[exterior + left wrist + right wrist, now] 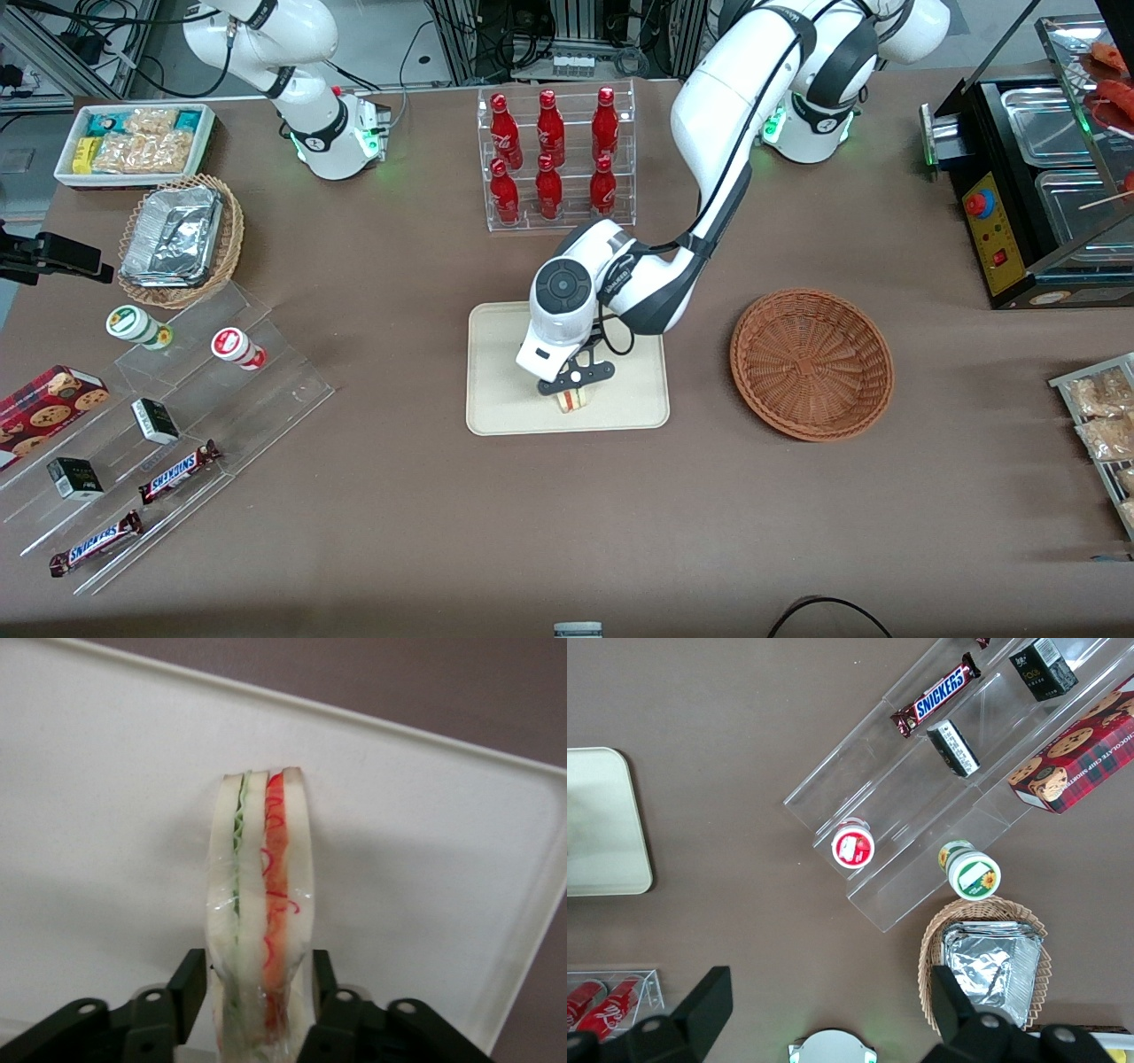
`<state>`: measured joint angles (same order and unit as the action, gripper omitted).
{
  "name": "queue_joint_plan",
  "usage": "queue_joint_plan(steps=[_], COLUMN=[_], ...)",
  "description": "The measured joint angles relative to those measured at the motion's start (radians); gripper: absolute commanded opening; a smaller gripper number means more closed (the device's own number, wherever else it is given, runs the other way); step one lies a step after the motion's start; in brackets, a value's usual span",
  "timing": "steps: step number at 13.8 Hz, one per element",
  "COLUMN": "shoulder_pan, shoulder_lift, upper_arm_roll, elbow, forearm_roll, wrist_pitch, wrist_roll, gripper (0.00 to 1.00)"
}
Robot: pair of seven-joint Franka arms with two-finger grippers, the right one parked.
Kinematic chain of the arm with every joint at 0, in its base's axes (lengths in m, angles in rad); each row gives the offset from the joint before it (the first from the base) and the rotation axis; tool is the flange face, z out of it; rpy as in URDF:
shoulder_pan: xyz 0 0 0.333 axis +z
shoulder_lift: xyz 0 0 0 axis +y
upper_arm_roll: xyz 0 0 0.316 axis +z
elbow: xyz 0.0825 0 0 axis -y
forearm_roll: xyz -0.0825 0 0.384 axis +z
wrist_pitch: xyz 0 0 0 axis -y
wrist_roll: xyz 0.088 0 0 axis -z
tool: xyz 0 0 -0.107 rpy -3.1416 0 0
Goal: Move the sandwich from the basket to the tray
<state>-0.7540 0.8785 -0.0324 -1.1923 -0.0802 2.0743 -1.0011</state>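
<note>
We see the gripper [574, 390] low over the tray [496, 372] at frame centre | jaws clamped on the sandwich [261, 904], held edge-up | basket [811, 363] beside tray on the surface.

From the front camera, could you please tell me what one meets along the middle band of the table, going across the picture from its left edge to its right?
Foil-container basket → red-capped jar → tray → gripper shut on the sandwich over the tray → basket.
</note>
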Motion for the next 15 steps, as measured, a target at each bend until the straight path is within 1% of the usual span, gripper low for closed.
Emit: queue_joint_plan(steps=[3, 8, 10, 13, 15], shoulder_pan=[0.003, 0.040, 0.039, 0.057, 0.107], shoulder_lift=[-0.041, -0.181, -0.215, -0.267, -0.321], upper_arm_roll=[0.001, 0.005, 0.028, 0.091, 0.100], elbow=[0.019, 0.025, 0.018, -0.038, -0.107], forearm_roll=[0.000, 0.003, 0.020, 0.021, 0.021], wrist_pitch=[-0.017, -0.122, -0.156, -0.161, -0.163], wrist_roll=[0.000, 0.000, -0.001, 0.007, 0.084], gripper=[1.00, 1.00, 1.00, 1.00, 1.00])
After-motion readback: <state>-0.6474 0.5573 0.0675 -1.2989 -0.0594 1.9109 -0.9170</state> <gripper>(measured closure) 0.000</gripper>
